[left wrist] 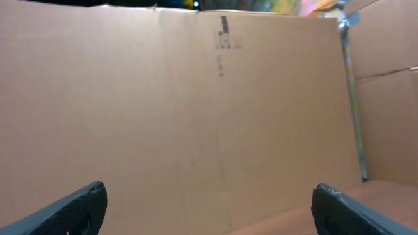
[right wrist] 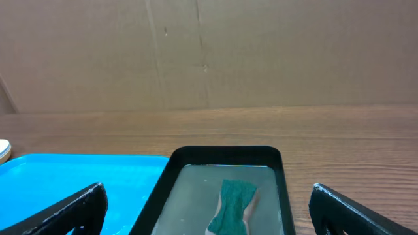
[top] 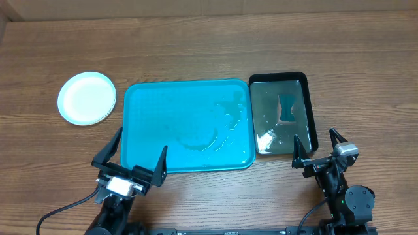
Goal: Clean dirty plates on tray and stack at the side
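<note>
Both are held wide apart: the left end effector [top: 142, 140] over the near edge of the turquoise tray [top: 170, 111], the right end effector [top: 314, 134] at the near end of the black tray [top: 277, 76], where a green sponge [top: 286, 108] lies in water. The plates [top: 87, 98] are stacked on the worktop [top: 196, 39], just left of the turquoise tray.

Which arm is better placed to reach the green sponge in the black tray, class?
Right, most likely. The right arm, jaws open, sits at the black tray's near edge, sponge straight ahead; the left arm faces the cardboard wall.
</note>
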Controlling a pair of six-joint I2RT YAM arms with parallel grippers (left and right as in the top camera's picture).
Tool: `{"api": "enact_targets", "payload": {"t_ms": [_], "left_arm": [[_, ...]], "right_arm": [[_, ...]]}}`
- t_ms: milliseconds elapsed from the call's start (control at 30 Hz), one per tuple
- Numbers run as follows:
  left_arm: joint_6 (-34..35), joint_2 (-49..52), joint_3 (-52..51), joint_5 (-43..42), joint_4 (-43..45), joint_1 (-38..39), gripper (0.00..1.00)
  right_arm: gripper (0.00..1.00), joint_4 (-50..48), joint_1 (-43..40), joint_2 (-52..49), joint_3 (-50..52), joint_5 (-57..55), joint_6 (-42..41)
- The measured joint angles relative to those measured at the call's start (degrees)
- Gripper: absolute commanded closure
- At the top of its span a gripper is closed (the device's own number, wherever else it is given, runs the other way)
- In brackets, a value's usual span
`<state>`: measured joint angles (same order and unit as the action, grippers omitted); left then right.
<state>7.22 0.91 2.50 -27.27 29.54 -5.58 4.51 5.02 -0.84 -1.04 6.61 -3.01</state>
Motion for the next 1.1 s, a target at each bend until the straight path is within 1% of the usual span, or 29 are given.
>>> {"api": "enact_targets", "payload": {"t_ms": [67,167,533,733,867,1100], "left_arm": [[0.2,0.0,-1.0,1.3,0.0,0.0,0.0],[0.7,0.0,-1.6,4.0,-3.2,0.0,0.0],[3.4,0.0,-2.0,15.9,-22.2,0.0,0.0],[3.7,0.0,-2.0,21.9,-33.2,0.0,0.0],[3.7,-0.1,-2.0,24.1,-33.7,0.0,0.0],[3.7,-0.1,-2.0,25.2,-33.8,0.0,0.0]], "right_arm": [[0.0,0.0,0.0,0.0,0.0,0.0,0.0],[0.0,0.0,0.0,0.0,0.0,0.0,0.0],[0.0,0.0,0.0,0.0,0.0,0.0,0.0],[0.0,0.0,0.0,0.0,0.0,0.0,0.0],[0.0,0.0,0.0,0.0,0.0,0.0,0.0],[0.0,0.0,0.0,0.0,0.0,0.0,0.0]]}}
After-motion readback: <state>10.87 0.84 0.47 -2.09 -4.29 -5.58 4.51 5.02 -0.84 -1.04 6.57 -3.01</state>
